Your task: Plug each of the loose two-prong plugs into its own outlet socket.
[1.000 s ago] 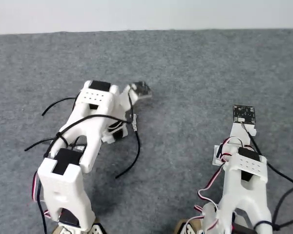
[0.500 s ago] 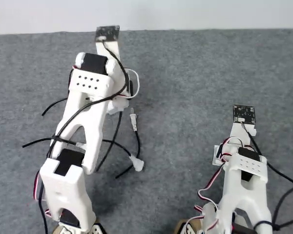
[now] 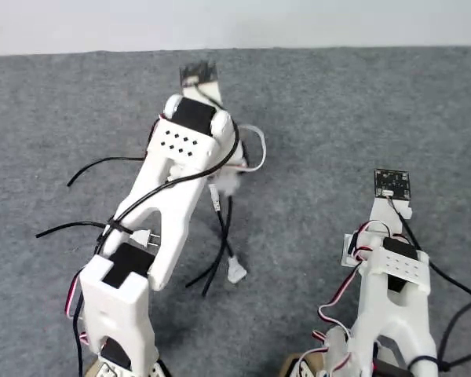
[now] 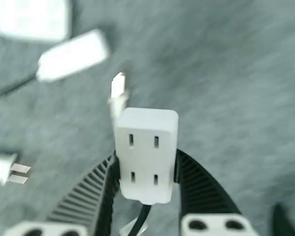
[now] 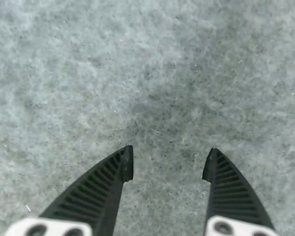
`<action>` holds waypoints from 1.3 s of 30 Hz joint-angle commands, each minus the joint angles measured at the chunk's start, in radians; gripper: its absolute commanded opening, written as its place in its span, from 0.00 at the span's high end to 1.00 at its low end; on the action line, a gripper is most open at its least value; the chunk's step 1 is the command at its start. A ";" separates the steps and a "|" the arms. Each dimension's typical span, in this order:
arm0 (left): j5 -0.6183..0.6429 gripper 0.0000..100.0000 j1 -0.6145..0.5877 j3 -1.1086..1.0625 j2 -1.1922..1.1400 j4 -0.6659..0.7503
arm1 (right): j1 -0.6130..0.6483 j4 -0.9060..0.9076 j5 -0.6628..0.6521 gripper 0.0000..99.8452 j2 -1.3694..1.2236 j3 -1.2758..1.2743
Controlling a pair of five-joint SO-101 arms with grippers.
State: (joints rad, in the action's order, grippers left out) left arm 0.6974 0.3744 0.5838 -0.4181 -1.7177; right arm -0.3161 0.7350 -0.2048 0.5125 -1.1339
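In the high view, the left arm (image 3: 153, 228) is stretched from the lower left corner up and rightward to the upper middle of the frame, with its wrist bent down over the mat (image 3: 322, 118). A two-prong plug (image 3: 145, 237) is seen against the arm's left flank at mid-height. A second plug (image 3: 235, 272) lies lower, just right of the arm, beside black cables (image 3: 221, 229). The right arm (image 3: 392, 290) is folded at the lower right. In the left wrist view, an outlet block (image 4: 146, 147) is clamped between the fingers of the left gripper (image 4: 146, 161) at lower centre, its slots turned to the camera. In the right wrist view, the right gripper (image 5: 167, 169) is held wide apart above the mat, with nothing gripped.
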 commanded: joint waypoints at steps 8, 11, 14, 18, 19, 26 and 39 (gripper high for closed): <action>0.169 0.99 0.038 0.186 -0.242 -0.034 | 0.004 -0.015 -0.011 0.77 0.033 0.006; 0.190 0.99 0.051 0.170 -0.347 0.008 | 0.005 -0.015 -0.011 0.77 0.033 0.006; 0.221 0.99 0.066 0.174 -0.422 0.038 | 0.005 -0.015 -0.011 0.77 0.033 0.006; 0.284 0.99 0.072 0.171 -0.499 0.052 | 0.005 -0.015 -0.011 0.77 0.033 0.006; 0.284 0.99 0.071 0.171 -0.516 0.052 | 0.005 -0.015 -0.011 0.77 0.033 0.006; 0.140 0.88 0.072 0.199 -0.532 0.026 | 0.007 -0.015 -0.034 0.77 0.033 0.006; -0.025 0.66 0.072 0.073 -0.319 -0.038 | 0.007 -0.015 -0.035 0.77 0.033 0.006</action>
State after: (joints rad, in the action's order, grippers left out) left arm 0.6958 0.4373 0.7081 -0.9014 -1.7177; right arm -0.3161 0.7350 -0.2294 0.5125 -1.1339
